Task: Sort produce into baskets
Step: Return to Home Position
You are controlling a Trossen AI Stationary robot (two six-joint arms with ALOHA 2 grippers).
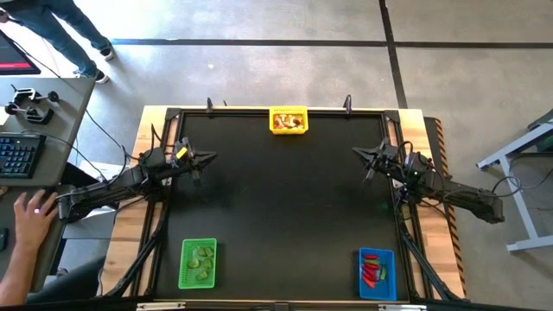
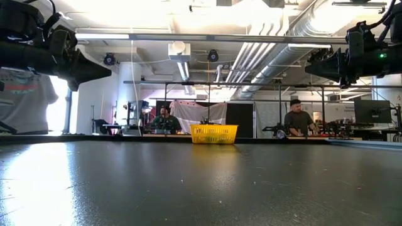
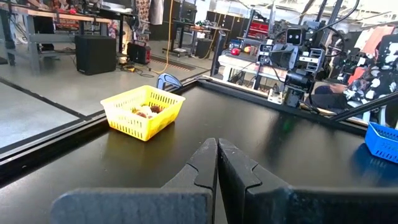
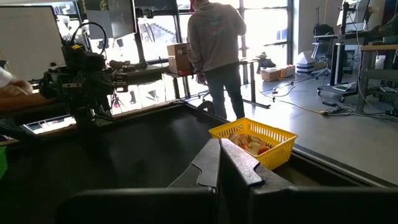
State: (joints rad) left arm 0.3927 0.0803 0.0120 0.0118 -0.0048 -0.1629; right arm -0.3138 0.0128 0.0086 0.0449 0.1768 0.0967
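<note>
Yellow basket (image 1: 288, 120) at mid far edge of tabletop (image 1: 276, 199); its tan and red pieces (image 1: 286, 123) too small to identify. Green basket (image 1: 198, 263) with green pieces (image 1: 202, 257) in near-left corner. Blue basket (image 1: 377, 273) with red pieces (image 1: 372, 276) near-right. Left end effector (image 3: 217, 146) is closed, empty, raised at left side. Right end effector (image 4: 219, 144) likewise, at right side.

The desk (image 1: 276, 199) is matte black with pale wood edges. At upper centre, a yellow mesh basket (image 1: 289, 132) holds tan and red pieces (image 1: 285, 121). At lower left, a green basket (image 1: 183, 263) holds green pieces (image 1: 201, 259). At lower right, a blue basket (image 1: 391, 275) holds red pieces (image 1: 373, 269).
</note>
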